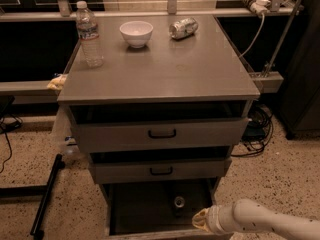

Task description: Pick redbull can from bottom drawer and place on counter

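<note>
Cabinet occupies the centre of the frame. The counter [165, 71] carries a water bottle [89, 34] at upper left, a white bowl [136, 33] beside it, and a dented silver can [183, 28] lying on its side further right.

The two handled drawers [162, 134] stand slightly open. The bottom drawer [132, 209] is pulled out, interior dark. The redbull can [178, 204] stands upright inside it, right of centre, silver top showing.

The gripper [201, 219] sits at lower right, at the drawer's front right corner, just beside the can but apart from it. Open or closed: cannot tell.
</note>
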### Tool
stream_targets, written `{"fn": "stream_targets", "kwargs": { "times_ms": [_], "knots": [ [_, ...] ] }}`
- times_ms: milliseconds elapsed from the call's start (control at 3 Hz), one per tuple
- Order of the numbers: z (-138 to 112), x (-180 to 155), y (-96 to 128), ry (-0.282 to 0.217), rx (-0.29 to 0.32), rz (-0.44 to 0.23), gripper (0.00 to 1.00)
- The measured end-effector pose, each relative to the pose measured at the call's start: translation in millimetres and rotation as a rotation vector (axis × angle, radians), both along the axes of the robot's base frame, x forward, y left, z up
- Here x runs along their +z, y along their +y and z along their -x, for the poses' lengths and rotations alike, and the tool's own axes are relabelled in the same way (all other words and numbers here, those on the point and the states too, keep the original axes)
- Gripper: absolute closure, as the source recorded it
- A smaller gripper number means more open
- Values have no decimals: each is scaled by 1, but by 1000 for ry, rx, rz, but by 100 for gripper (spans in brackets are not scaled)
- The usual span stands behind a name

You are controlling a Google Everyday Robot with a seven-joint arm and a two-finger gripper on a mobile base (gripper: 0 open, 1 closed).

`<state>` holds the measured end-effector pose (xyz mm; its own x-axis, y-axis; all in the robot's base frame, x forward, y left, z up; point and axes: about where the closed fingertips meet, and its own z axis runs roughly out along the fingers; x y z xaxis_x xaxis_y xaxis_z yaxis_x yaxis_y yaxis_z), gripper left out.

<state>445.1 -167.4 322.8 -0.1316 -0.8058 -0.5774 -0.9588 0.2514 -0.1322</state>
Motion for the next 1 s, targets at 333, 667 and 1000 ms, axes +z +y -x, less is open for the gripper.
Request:
{"fn": "stream_targets", "kwargs": {
  "times_ms": [333,667,1000],
  "knots": [
    [-27,-47,14,35,37,-55,100],
    [-55,-51,1,9,-2,-55,100],
    [-55,-50,1,8,-2,-55,100]
  ]
}}
